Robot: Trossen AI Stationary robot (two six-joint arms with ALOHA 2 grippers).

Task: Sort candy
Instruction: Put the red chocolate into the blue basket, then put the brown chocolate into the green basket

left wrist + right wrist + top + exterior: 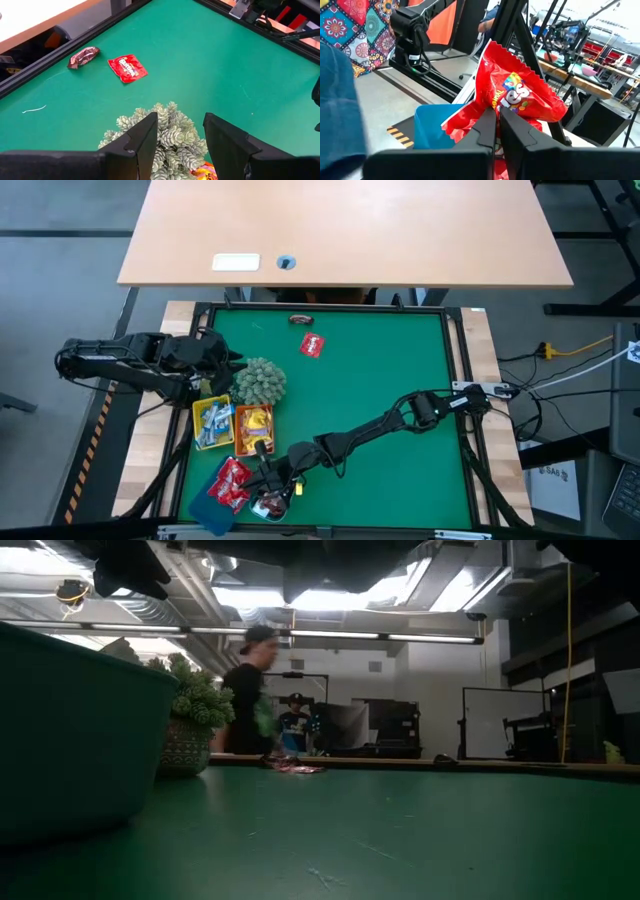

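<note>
- Holding a red candy packet [512, 97], your right claw [497, 122] has its fingers pinched together on the wrapper; the right wrist view shows the packet standing up between the fingertips, above the blue tray [432, 125].
- From above, you see the right claw [268, 485] at the near-left corner of the green bench [400, 460], over the blue tray [205, 510] where more red packets [232, 480] lie.
- Your left claw [180, 135] hangs with its fingers apart and nothing between them, just above the grey-green spiky plant ball [172, 132]; from above it sits at the bench's left side [222, 365], beside the plant [261, 382].
- Sorted so far: blue-white wrappers in the yellow tray [212, 423], yellow packets in the orange tray [253, 425], both just in front of the plant.
- Still loose on the bench: one red packet [312, 345] near the far edge and a dark brown bar [300, 320] just beyond it, close to the rim. The left wrist view shows both, apart from each other: red [128, 68], brown [83, 56].
- Low view: a person [250, 690] in the room behind the bench.
</note>
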